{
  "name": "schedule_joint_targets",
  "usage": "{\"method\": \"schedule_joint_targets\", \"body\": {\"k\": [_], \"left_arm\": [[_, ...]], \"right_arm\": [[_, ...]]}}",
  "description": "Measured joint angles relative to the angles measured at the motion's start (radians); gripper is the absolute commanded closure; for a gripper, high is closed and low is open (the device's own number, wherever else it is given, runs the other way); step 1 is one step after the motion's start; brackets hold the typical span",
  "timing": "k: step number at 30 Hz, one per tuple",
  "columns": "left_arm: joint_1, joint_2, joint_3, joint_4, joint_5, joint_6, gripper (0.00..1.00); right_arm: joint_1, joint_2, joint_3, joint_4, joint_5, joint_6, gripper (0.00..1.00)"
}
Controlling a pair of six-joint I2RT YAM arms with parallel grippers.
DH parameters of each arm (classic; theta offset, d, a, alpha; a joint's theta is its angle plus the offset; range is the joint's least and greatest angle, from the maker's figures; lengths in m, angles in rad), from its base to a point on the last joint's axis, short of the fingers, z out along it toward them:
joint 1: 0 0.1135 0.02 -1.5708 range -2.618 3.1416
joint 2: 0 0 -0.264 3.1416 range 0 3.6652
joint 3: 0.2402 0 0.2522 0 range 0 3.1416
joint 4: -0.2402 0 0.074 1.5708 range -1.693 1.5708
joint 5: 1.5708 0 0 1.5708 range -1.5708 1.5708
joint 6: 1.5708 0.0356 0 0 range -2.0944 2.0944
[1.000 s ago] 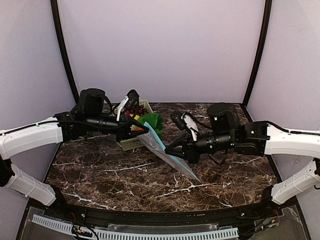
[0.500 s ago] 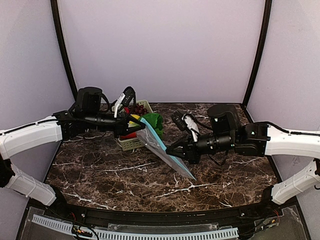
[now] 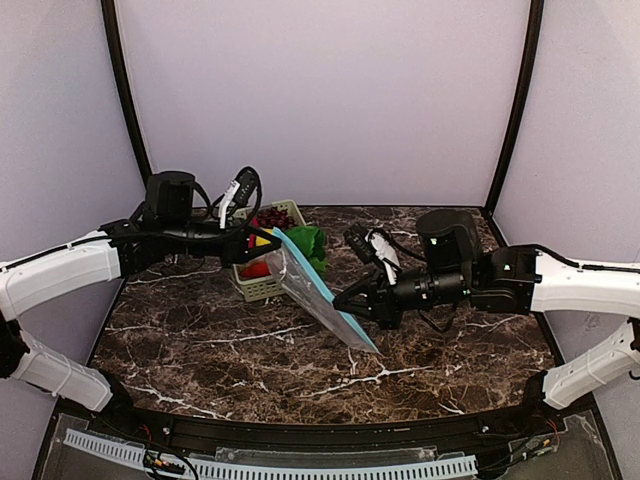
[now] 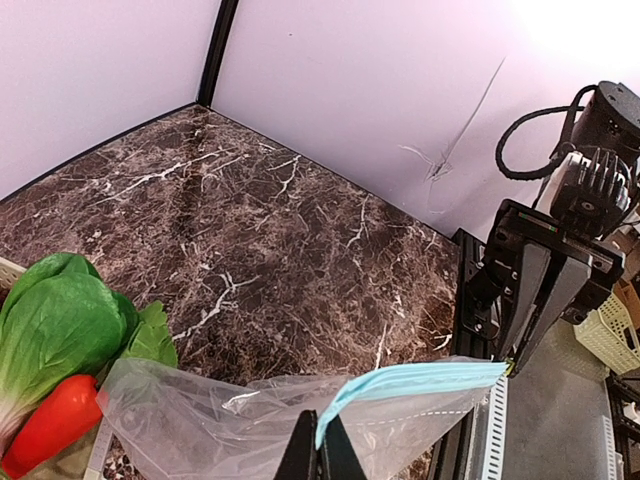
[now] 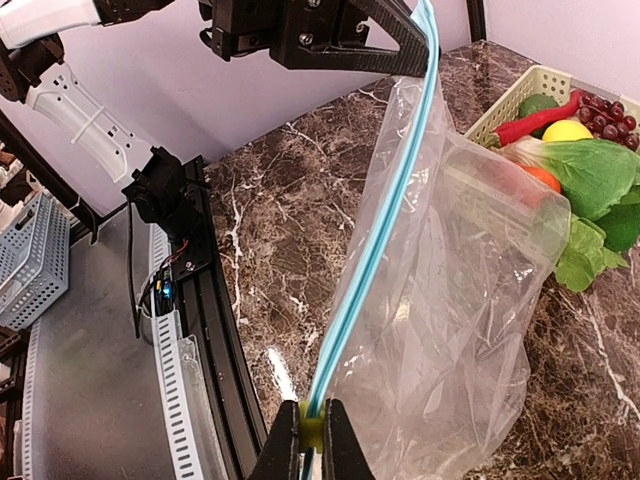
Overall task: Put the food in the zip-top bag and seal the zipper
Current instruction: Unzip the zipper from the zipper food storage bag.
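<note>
The clear zip-top bag [image 3: 312, 292] hangs stretched between my two grippers, above the table, and looks empty. Its light blue zipper [image 5: 385, 210] runs taut from one gripper to the other. My left gripper [image 4: 322, 445] is shut on the bag's mouth at the blue strip's end [image 4: 400, 385]. My right gripper [image 5: 312, 432] is shut on the yellowish slider [image 5: 312, 428] partway along the strip. The food lies behind the bag in and beside the pale green basket [image 5: 505, 98]: red chilli [image 5: 532, 122], lemon [image 5: 566, 130], grapes [image 5: 606, 110], bok choy [image 5: 592, 172].
The basket [image 3: 262, 288] stands at the back left of the marble table, with the bok choy [image 3: 306, 243] against its right side. Purple walls close in the back and both sides. A black rail [image 3: 320, 430] runs along the table's near edge.
My left gripper has pulled back to the left and slightly up, taking the bag's end with it. The bag's lower corner has risen a little. The right gripper has hardly moved.
</note>
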Motion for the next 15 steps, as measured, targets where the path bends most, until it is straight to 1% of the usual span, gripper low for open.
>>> {"method": "schedule_joint_targets", "body": {"k": [15], "left_arm": [[0.051,-0.018,-0.006,0.021,0.001,-0.017,0.99]], "right_arm": [[0.0,-0.009,-0.009,0.001,0.004,0.001,1.0]]}}
